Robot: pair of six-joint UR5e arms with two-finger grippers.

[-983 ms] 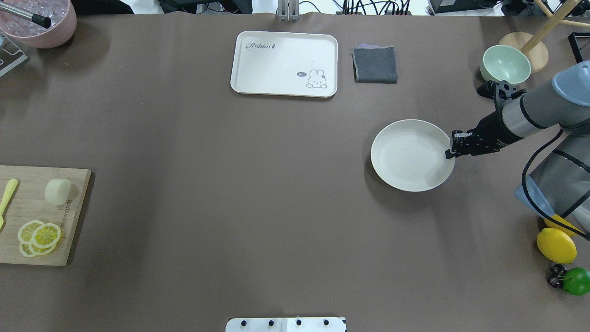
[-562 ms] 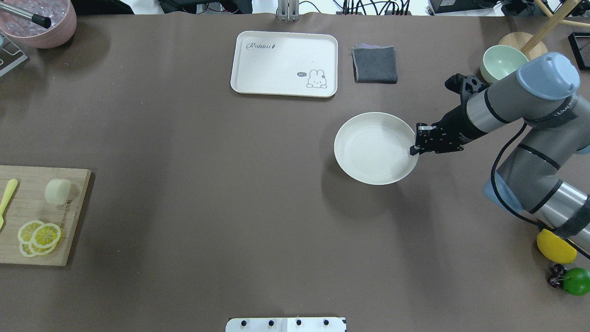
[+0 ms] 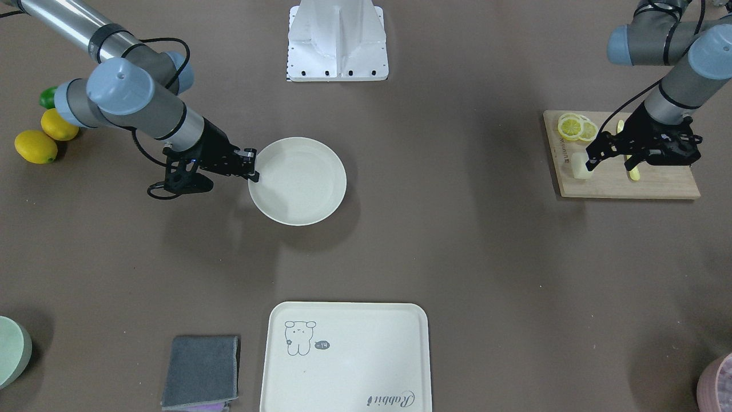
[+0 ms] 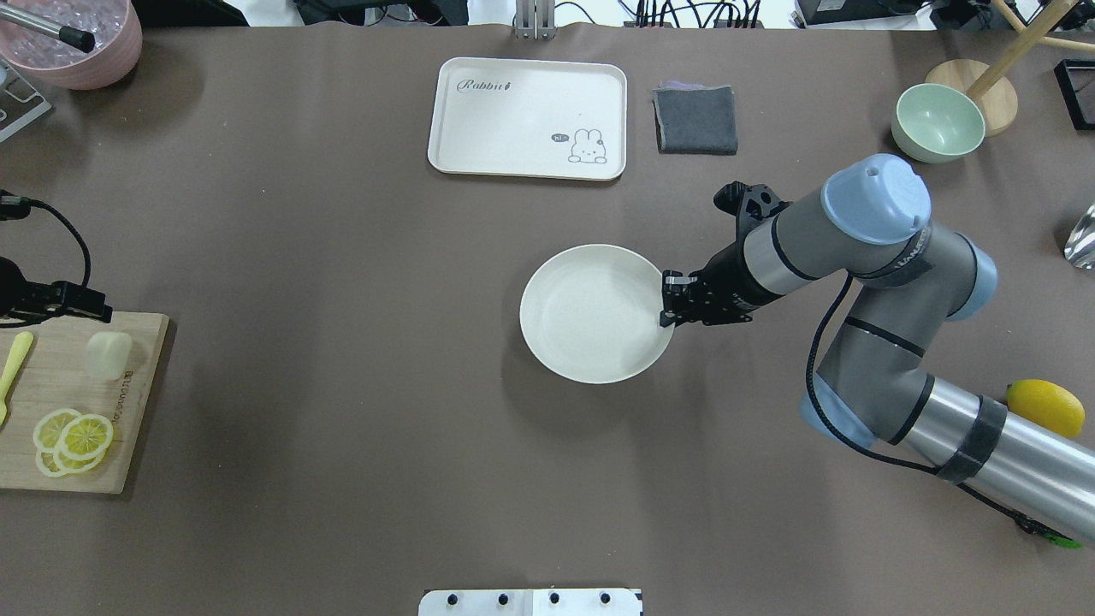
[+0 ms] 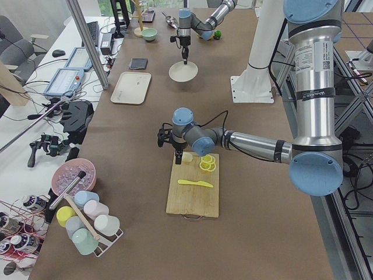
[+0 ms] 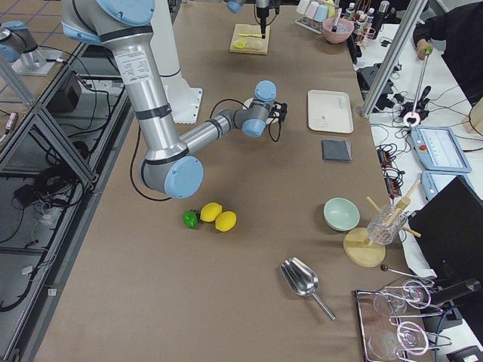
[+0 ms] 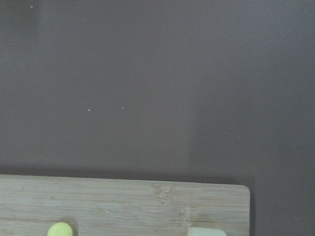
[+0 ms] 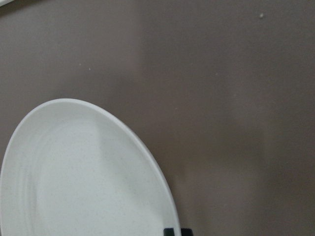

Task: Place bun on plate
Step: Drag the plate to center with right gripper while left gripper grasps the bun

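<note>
The bun is a small pale cream lump lying on the wooden cutting board at the table's left edge; it also shows as the bun. My left gripper hovers open over the board, its fingertips still well above the bun and not touching it. The left wrist view catches only the top of the bun. The round cream-white plate is near the table's middle. My right gripper is shut on its right rim. I cannot tell whether the plate rests on the table.
Lemon slices and a yellow knife share the board. At the back are a cream tray, a grey cloth, a green bowl and a pink bowl. A lemon lies behind my right arm.
My right gripper has carried the plate leftward, from the right side to near the table's middle. My left arm has come into view at the left edge, by the board.
</note>
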